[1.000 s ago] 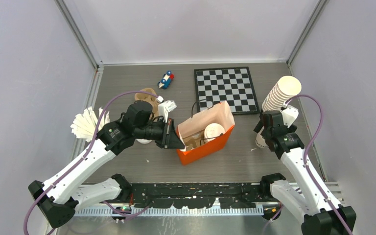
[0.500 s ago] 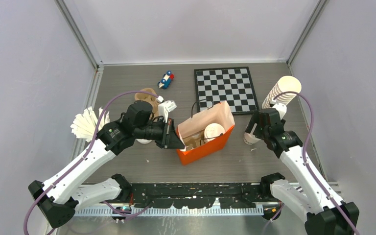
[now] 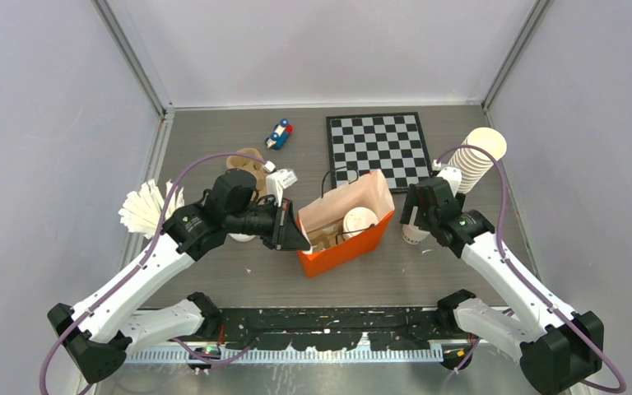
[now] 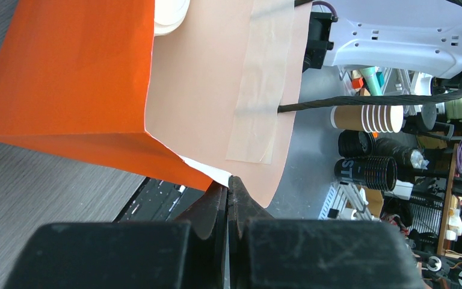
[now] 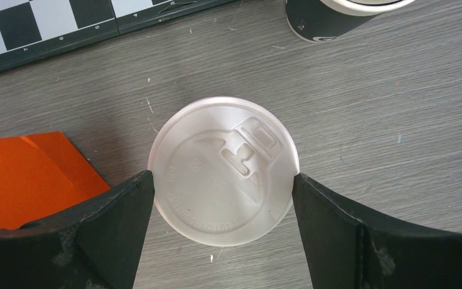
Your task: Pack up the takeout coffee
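Note:
The takeout coffee (image 5: 222, 168), a white cup with a sip lid, sits upright between my right gripper's (image 5: 222, 180) fingers, which press on both sides of the lid. In the top view it (image 3: 414, 234) is just right of the orange paper bag (image 3: 346, 247), under my right gripper (image 3: 415, 218). The bag stands open, and a white lidded cup (image 3: 360, 220) rests inside it. My left gripper (image 4: 228, 186) is shut on the bag's near-left rim (image 4: 216, 174) and holds it open; it also shows in the top view (image 3: 292, 233).
A tall stack of lidless white cups (image 3: 473, 160) leans behind the right arm. A dark cup (image 5: 331, 18) stands just beyond the coffee. A chessboard (image 3: 376, 150), a toy car (image 3: 279, 134), a brown holder (image 3: 247, 160) and a white fanned pile (image 3: 144, 210) lie around.
My right gripper has carried the coffee leftward from beside the cup stack to just right of the bag. The left arm and the bag have not moved.

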Tool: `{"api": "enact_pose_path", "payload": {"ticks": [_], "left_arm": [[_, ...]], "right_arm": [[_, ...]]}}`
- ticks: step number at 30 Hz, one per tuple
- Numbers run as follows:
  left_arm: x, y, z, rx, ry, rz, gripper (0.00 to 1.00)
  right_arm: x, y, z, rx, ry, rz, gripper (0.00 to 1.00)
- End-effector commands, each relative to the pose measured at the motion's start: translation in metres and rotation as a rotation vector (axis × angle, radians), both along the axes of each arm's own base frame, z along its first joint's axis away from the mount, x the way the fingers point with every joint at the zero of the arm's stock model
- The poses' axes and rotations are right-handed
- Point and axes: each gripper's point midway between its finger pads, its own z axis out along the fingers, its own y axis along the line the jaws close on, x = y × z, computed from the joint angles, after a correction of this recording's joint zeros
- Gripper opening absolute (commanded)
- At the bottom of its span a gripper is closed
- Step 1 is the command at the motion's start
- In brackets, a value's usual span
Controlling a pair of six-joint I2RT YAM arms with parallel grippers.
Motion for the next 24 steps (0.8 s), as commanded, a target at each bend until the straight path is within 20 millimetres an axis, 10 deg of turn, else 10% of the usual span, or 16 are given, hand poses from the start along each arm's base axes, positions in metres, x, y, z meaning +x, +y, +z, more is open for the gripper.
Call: {"api": "enact_pose_path", "payload": {"ticks": [1, 13, 24], "left_arm": [[0.002, 0.000, 0.016, -0.027, -0.051, -0.005, 0.00], [0.002, 0.000, 0.018, -0.025, -0.048, -0.003, 0.00], [0.007, -0.002, 0.021, -0.015, -0.064, -0.008, 0.00]], "right_arm": [[0.008, 0.002, 0.011, -0.013, -0.037, 0.011, 0.88], [0.009, 0.006, 0.018, -0.015, -0.059, 0.046, 0.79], [-0.010, -0.005, 0.095, -0.035, -0.152, 0.101, 0.79]]}}
